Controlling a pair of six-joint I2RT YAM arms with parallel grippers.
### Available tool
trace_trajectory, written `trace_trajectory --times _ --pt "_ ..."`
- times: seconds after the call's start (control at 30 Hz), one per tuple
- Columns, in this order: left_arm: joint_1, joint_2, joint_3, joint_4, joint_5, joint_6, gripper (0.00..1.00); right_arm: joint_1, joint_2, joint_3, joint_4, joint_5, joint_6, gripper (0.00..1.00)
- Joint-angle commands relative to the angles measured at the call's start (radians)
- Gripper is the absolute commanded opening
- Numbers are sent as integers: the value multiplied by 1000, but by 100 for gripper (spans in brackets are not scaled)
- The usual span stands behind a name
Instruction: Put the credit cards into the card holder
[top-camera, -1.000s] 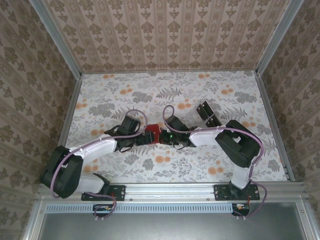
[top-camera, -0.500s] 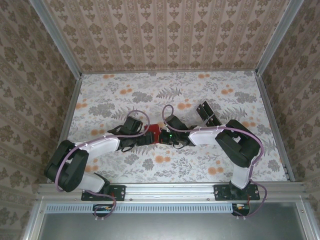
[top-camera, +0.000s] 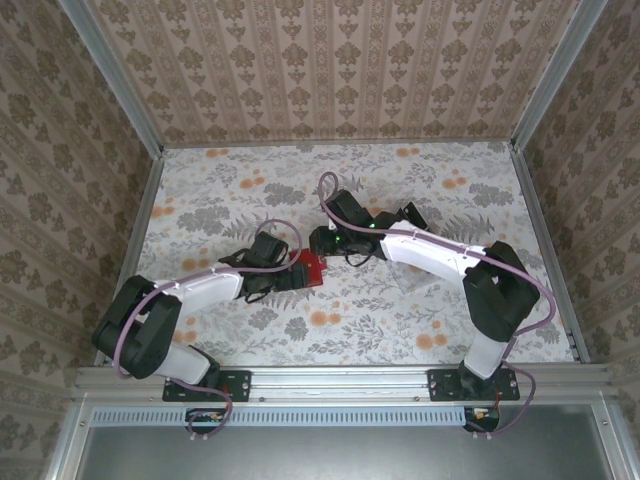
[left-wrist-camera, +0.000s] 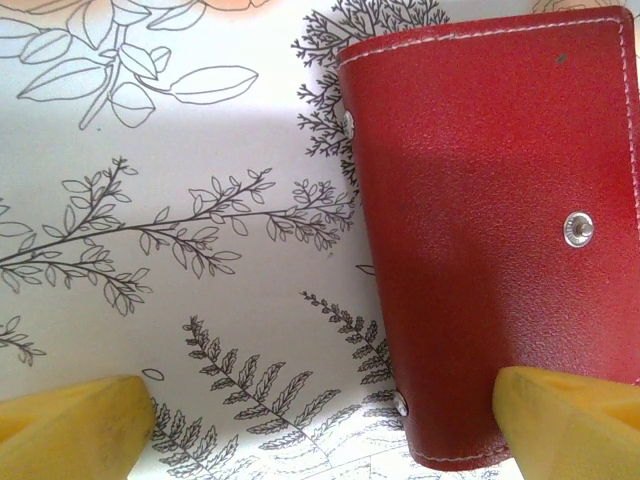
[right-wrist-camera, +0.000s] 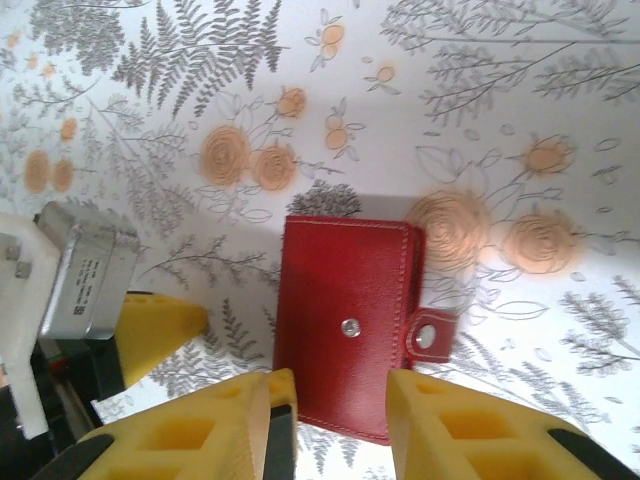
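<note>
Bright, soft, even light falls on the white floral-patterned table, seen sharply from above with faint shadows under the arms. Close up, the table looks nearly washed out, and a dim shadow band crosses the small red leather folding card holder. The left end effector has yellow fingertips blurred at the bottom corners.
</note>
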Motion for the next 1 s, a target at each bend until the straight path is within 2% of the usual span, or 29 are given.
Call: trace_trajectory --times 0.0,0.37,0.97 --pt "9 70 -19 -79 -79 40 100 -12 65 41 -119 35 -55 38" --pt "7 100 -8 -101 -110 51 100 -2 183 148 -168 38 -97 38" --pt "7 104 -13 -80 -104 49 100 43 290 267 -317 147 -174 35"
